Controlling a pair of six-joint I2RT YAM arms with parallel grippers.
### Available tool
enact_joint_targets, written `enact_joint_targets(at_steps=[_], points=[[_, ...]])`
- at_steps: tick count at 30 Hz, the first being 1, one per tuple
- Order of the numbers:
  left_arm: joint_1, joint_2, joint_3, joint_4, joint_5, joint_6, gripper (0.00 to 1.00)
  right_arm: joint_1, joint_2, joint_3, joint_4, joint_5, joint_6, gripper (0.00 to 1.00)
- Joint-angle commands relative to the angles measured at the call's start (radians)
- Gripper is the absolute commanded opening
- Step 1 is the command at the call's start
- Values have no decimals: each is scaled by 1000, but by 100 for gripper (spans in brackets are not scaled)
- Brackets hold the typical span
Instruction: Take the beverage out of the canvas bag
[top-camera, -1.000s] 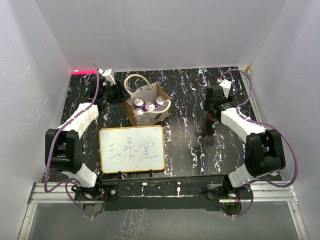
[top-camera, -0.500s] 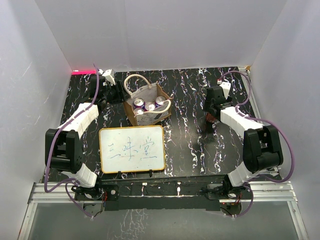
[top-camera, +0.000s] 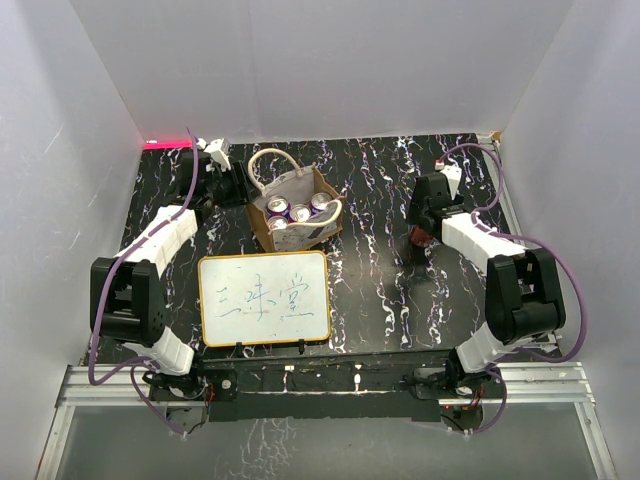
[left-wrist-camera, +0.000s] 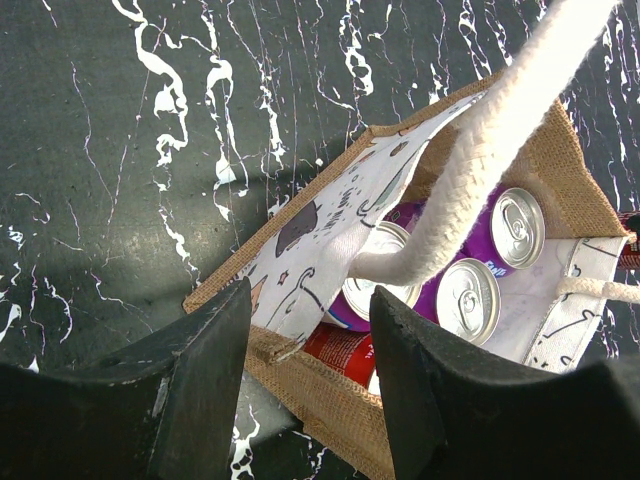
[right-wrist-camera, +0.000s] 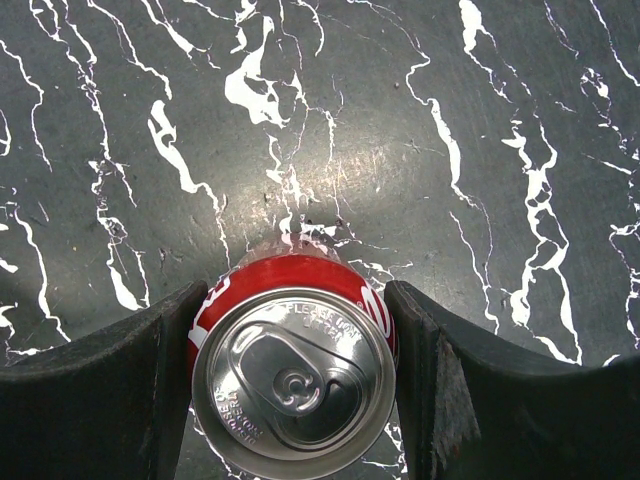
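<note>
The beige canvas bag (top-camera: 302, 233) stands open at the back left, with several purple cans (top-camera: 299, 212) upright inside. In the left wrist view the bag's burlap wall (left-wrist-camera: 335, 398) runs between my fingers, with purple cans (left-wrist-camera: 467, 300) and a red can (left-wrist-camera: 345, 350) inside under a cream handle (left-wrist-camera: 470, 170). My left gripper (top-camera: 238, 190) (left-wrist-camera: 305, 330) is open, astride the bag's left corner. My right gripper (top-camera: 418, 238) (right-wrist-camera: 295, 385) is shut on a red beverage can (right-wrist-camera: 293, 375), which stands upright on the table at the right.
An orange-framed whiteboard (top-camera: 264, 298) with writing lies in front of the bag. The black marbled table (top-camera: 370, 270) is enclosed by white walls on three sides. A red strip (top-camera: 165, 144) glows at the back left corner.
My right gripper and forearm have shifted slightly back and to the left with the red can. The left arm and the bag have not moved.
</note>
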Motion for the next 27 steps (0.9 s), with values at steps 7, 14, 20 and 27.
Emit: enact_joint_targets(at_steps=[7,14,20,27], points=[[9,-34,31,2,13,4,50,-4,-33,34,59,4,-23,76],[9,-36,30,2,13,4,50,-3,-154,-8,42,4,-26,99],[10,-41,30,-2,9,5,50,-4,-309,-145,69,-48,-40,99],[9,-51,24,-2,4,5,53,-4,-467,-238,91,-227,-96,99]])
